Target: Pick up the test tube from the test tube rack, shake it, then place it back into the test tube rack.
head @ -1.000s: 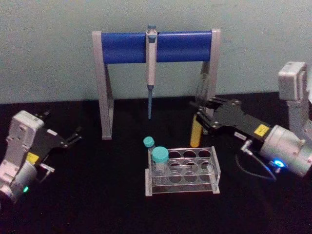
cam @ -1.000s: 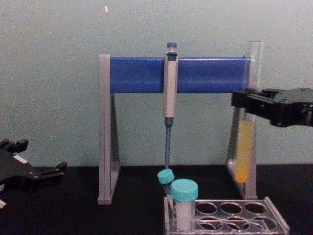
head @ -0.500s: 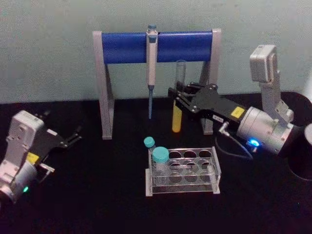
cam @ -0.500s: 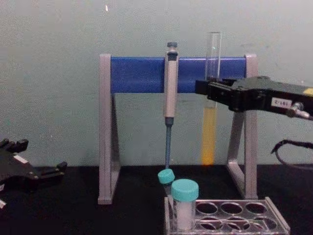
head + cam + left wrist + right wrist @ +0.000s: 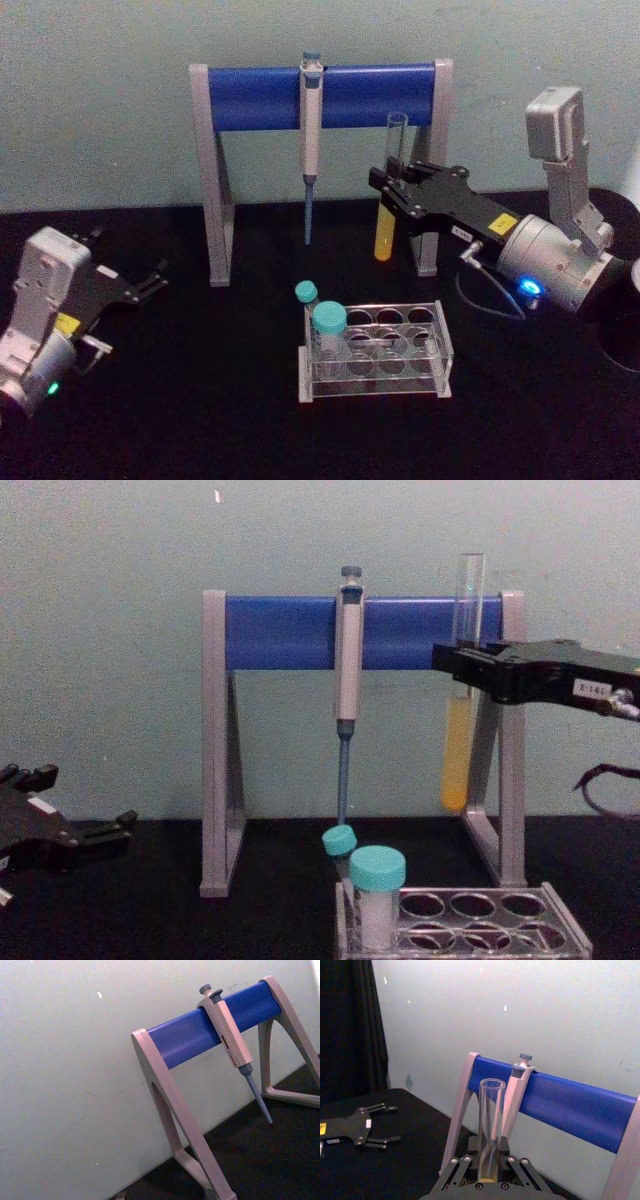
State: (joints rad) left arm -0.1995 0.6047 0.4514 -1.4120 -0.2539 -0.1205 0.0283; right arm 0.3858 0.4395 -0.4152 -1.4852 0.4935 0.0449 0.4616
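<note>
Head view: my right gripper [image 5: 392,190] clenched on the test tube [image 5: 383,235], upright, aloft behind the test tube rack [image 5: 443,350], close to the right leg of the stand [image 5: 213,180]; left gripper [image 5: 152,280] parked at left, spread. Right wrist view: tube capless. Chest view: yellow liquid [image 5: 455,760] sits low. Risk: a hard shake slops liquid out, or knocks glass against that leg.

Rack [image 5: 444,352] holes open rightward (capped tubes [image 5: 328,318] left); stand [image 5: 255,97] behind.
</note>
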